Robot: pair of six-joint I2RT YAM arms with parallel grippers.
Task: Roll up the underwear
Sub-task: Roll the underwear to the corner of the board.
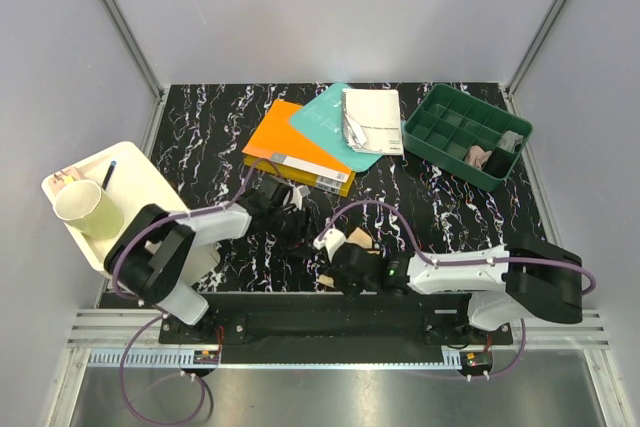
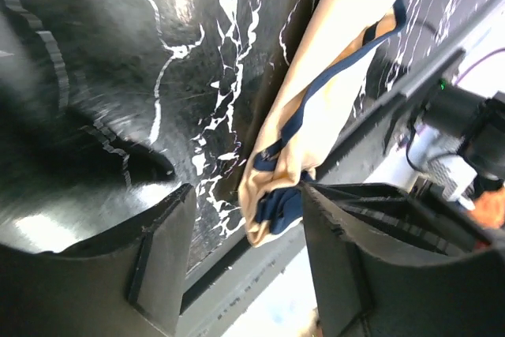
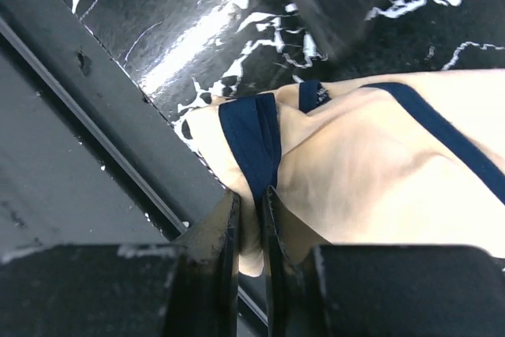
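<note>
At the near edge of the surface [image 3: 197, 29], my right hand [image 3: 251, 230] is clamping the folded end of the beige underwear [image 3: 371, 171]. A pinch there is risking a slip, or cloth dragging over the edge. My left hand [image 2: 245, 274] is opening close by, gripping nothing, so the fold is liable to spring loose. Farther off, the white tray [image 1: 130, 162] is holding a paper cup [image 1: 88, 209]. The green tray [image 1: 447, 165] is holding grey cloth [image 1: 510, 141] in its right-end compartments.
</note>
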